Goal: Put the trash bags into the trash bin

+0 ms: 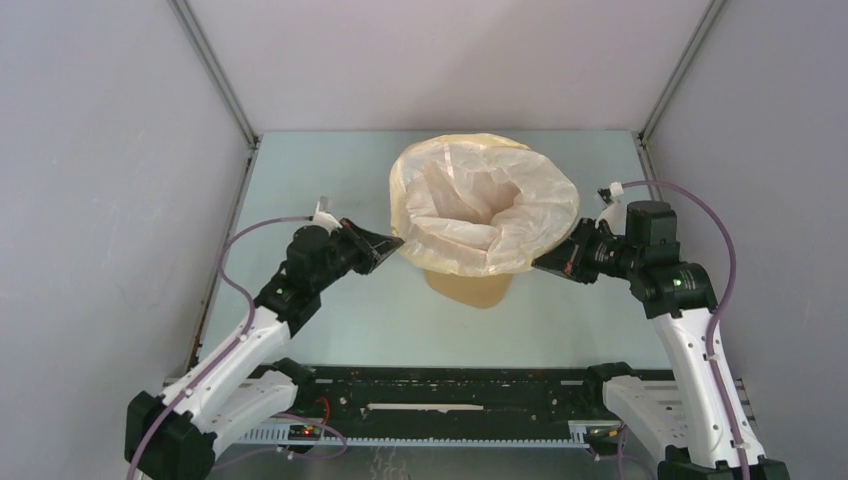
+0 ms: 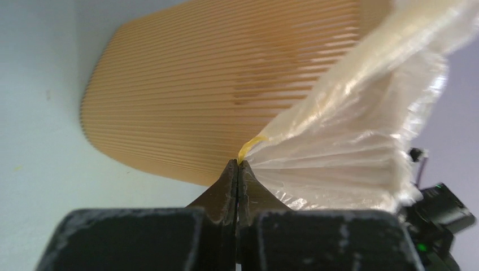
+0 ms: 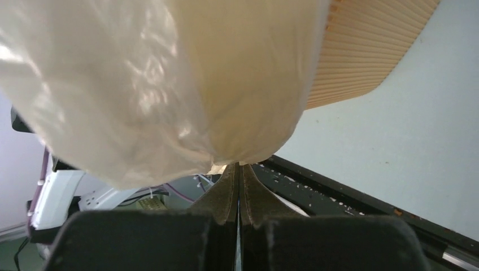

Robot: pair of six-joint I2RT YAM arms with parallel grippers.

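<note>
— From above?
— Bin [image 1: 470,290] stands on the table [image 1: 320,310], bag [image 1: 485,205] draped over its rim.
— Left wrist?
— Left gripper [image 2: 237,164] pinched tight on the bag's edge.
— Right wrist?
— Right gripper [image 3: 238,166] likewise clamped onto the bag.

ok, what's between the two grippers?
Top view: thin translucent plastic trash bag, mouth spread over the orange-tan mesh trash bin, pinched by left gripper and right gripper.

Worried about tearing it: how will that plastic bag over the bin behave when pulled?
The bag is probably floppy and very light: it wrinkles and billows. It fans into taut pleats at the left claw, so hard pulling might stretch or tear it. Its glossy film may slip.
</note>
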